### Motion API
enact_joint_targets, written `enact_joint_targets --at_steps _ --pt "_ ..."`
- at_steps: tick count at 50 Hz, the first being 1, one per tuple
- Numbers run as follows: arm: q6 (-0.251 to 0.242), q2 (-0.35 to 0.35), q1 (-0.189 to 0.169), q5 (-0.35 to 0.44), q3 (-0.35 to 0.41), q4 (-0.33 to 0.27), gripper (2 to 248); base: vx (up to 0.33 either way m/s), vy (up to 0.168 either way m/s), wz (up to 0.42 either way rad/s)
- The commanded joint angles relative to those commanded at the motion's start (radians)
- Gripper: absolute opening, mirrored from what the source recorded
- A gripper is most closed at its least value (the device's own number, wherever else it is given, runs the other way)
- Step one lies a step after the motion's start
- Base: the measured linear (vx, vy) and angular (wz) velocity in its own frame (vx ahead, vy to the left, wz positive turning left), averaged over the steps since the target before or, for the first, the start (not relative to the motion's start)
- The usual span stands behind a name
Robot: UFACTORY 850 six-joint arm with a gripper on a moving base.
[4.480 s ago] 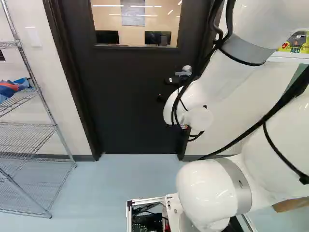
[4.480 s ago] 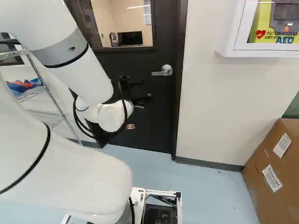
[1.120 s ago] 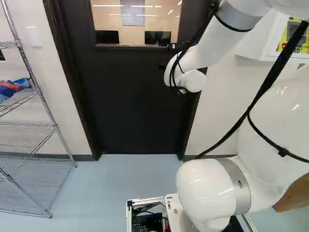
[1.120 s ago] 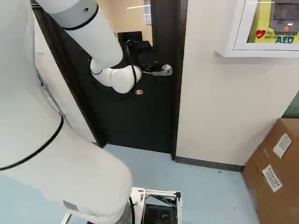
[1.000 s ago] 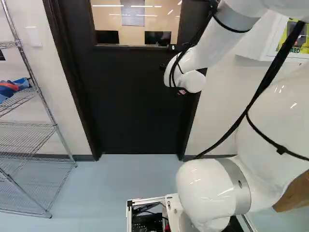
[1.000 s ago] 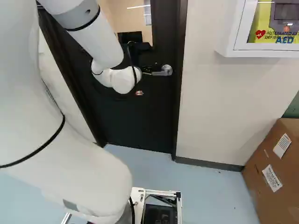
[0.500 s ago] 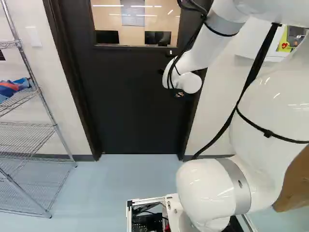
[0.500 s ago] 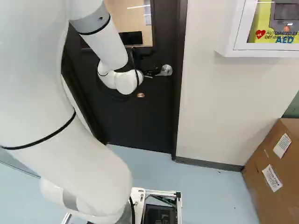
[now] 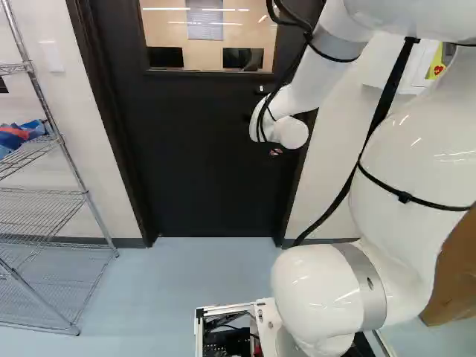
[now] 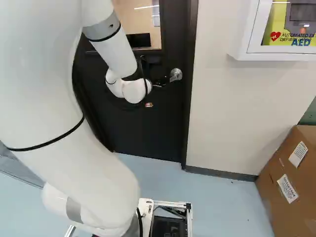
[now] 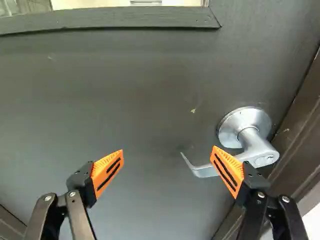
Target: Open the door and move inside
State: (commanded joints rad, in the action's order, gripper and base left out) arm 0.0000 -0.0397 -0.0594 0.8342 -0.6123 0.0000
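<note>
Wrist view: gripper [image 11: 168,150] jaws spread wide, nothing gripped; one orange pad [image 11: 226,172] overlaps lever handle [image 11: 261,156], contact prob. but unconfirmed. Handle sits near door's [image 9: 201,163] latch-side edge, sloping down from its mount in right base view. Pos. suggests pad bears on lever's arm, away from pivot, for leverage w/o a grip. Door closed in frame [image 9: 110,126]; latch release req'd prior to entry.

The door [image 11: 140,100] looks matt and smooth. Its handle [image 11: 255,147] is smooth, satiny metal. The arm [image 9: 327,286] has a glossy white shell.
</note>
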Motion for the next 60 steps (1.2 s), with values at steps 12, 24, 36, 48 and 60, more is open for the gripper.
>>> enact_joint_targets --at_steps 12,24,36,48,60 --pt "0.000 -0.023 0.000 0.000 0.004 0.000 247 0.000 0.000 0.000" --pt "0.000 -0.048 0.000 0.000 0.007 0.000 247 0.000 0.000 0.000" --pt "0.000 -0.074 0.000 0.000 0.009 0.000 247 0.000 0.000 0.000" --pt "0.000 -0.100 0.000 0.000 0.009 0.000 247 0.000 0.000 0.000" --pt "0.000 -0.107 0.000 0.000 0.009 0.000 247 0.000 0.000 0.000"
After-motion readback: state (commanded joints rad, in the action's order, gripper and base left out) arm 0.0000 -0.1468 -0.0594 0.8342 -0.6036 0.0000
